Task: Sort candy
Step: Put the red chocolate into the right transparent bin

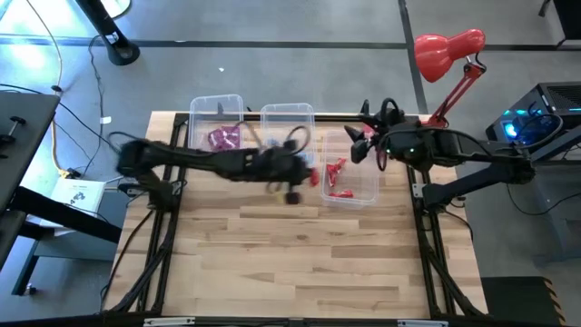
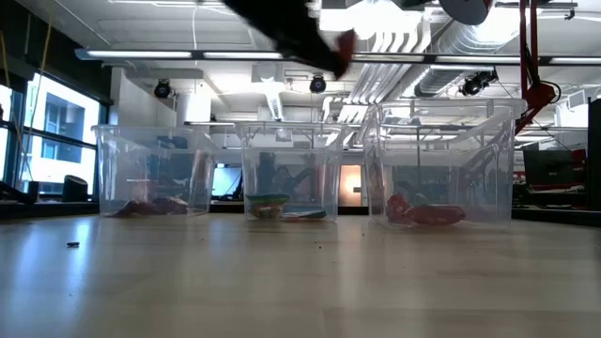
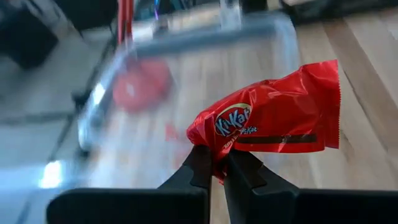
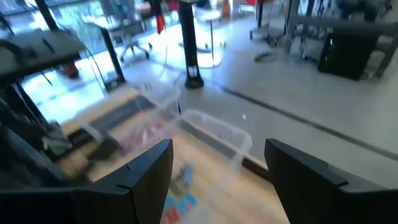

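- The sorting looks nearly finished: the wooden desk (image 1: 300,263) carries no loose sweets in the high view, and nearly all the visible candy already sits in the three clear rectangular plastic bins along the far edge.
- The left clear bin (image 1: 217,109) holds purple-magenta packets (image 1: 222,138), the middle clear bin (image 1: 288,116) holds blue packets (image 2: 282,208) seen from the low camera, and the right clear bin (image 1: 363,195) holds red wrapped sweets (image 1: 339,182).
- One piece appears left to place: a red glossy KitKat wrapper (image 3: 273,121), pinched at its lower edge by the left gripper (image 3: 216,167), whose fingers are clamped together on it.
- That gripper hangs above the desk between the middle bin and the right bin, so the likely remaining step is to carry the wrapper over the right bin and release it there.
- The wrapper is a crinkled, puffy foil pillow with a serrated end seal and a white-and-red logo; it should be light and slippery.
- The right gripper (image 4: 217,168) waits high over the far right of the desk, its fingers spread wide apart and empty.
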`<state>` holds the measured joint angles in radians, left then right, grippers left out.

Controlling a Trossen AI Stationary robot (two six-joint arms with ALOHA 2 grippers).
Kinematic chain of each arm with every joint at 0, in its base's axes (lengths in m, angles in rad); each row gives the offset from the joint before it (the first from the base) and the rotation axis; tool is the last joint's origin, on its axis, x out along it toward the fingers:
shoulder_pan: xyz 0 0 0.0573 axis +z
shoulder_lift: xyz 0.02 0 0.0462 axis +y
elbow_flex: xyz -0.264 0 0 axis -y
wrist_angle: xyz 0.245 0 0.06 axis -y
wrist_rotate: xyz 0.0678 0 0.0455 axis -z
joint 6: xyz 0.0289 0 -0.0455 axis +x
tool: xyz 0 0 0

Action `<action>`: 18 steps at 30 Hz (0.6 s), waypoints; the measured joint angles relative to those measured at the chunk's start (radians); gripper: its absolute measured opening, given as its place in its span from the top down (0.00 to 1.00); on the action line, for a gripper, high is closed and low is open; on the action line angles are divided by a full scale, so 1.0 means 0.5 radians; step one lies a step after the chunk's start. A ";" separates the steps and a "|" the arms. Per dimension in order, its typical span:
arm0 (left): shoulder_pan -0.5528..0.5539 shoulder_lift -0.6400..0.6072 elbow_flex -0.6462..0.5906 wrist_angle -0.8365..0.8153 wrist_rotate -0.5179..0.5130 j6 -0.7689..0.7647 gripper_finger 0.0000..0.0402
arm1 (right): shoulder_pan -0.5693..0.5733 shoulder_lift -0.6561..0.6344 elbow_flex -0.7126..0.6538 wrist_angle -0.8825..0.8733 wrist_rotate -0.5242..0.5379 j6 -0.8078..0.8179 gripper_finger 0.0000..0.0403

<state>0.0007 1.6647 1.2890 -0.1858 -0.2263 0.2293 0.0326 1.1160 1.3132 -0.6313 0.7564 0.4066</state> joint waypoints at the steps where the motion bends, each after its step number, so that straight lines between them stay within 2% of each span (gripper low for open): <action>1: 0.020 0.102 0.106 0.053 0.014 0.056 0.98 | 0.000 0.000 0.000 0.058 0.006 -0.039 0.38; 6: 0.054 0.552 0.666 0.032 0.025 0.271 0.96 | 0.000 -0.023 0.000 0.239 0.005 -0.157 0.38; 10: 0.057 0.835 0.984 -0.062 0.017 0.289 0.92 | 0.000 -0.053 0.000 0.268 0.024 -0.187 0.38; 14: 0.057 0.931 1.187 -0.197 0.066 0.229 0.83 | 0.000 -0.102 0.000 0.270 0.032 -0.187 0.38; 18: 0.056 0.924 1.215 -0.264 0.068 0.167 0.72 | 0.000 -0.147 0.000 0.272 0.035 -0.191 0.38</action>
<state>0.0288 2.1265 1.8965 -0.3176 -0.1921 0.3130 0.0326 1.0428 1.3132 -0.4952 0.7738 0.3108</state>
